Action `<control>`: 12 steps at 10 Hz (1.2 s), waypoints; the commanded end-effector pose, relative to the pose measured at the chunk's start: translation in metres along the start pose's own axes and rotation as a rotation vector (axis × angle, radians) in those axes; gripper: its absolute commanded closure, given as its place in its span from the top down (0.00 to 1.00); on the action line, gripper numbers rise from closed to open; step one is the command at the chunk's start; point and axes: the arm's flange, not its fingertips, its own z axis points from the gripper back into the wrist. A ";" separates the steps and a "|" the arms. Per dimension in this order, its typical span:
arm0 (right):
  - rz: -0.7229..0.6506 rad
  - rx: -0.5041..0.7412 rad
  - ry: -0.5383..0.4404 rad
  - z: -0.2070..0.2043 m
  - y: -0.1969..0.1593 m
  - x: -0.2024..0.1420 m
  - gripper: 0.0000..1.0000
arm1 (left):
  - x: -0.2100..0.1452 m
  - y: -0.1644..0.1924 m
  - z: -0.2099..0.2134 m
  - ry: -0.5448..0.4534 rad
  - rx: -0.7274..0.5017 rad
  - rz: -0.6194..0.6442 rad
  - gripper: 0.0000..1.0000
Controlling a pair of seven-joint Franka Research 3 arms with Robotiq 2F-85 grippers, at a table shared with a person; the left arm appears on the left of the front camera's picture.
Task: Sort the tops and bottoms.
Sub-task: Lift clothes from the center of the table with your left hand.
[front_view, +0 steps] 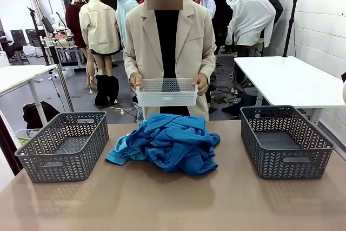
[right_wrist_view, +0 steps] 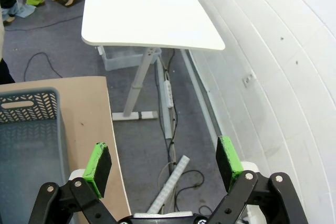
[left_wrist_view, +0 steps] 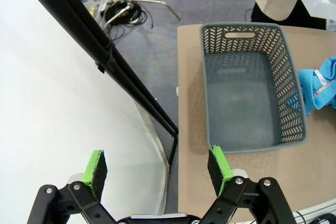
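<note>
In the middle of the brown table (front_view: 173, 204), a soft heap of tops (front_view: 167, 142), dark blue and light blue, all crumpled up together. On the robot's left side of the table, a left gray basket (front_view: 65, 144) with little holes in its walls, just beside the heap. On the other side, a right gray basket (front_view: 286, 142) of the same kind, a bit apart from the heap.

At the far side of the table, a person (front_view: 168, 41) in a light beige coat. Both hands (front_view: 135, 82) on the short ends of a white basket (front_view: 166, 93), held up in the air behind the heap.

Left claw (left_wrist_view: 157, 167) wide apart, green pads (left_wrist_view: 95, 167) far from each other, clamped on nothing. Up over the floor (left_wrist_view: 157, 40) next to the table's edge, with the left gray basket ahead and a bit of blue cloth peeking out beside that basket.

Right claw (right_wrist_view: 164, 162) wide apart too, clamped on nothing. Up over the floor by the table's other edge, with one end of the right gray basket off to the side and a white table (right_wrist_view: 147, 9) farther ahead, next to a white brick wall (right_wrist_view: 273, 51).
</note>
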 end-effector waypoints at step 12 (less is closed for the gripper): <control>0.010 -0.003 0.006 0.002 -0.002 0.000 1.00 | 0.002 0.001 -0.002 -0.011 -0.001 -0.004 1.00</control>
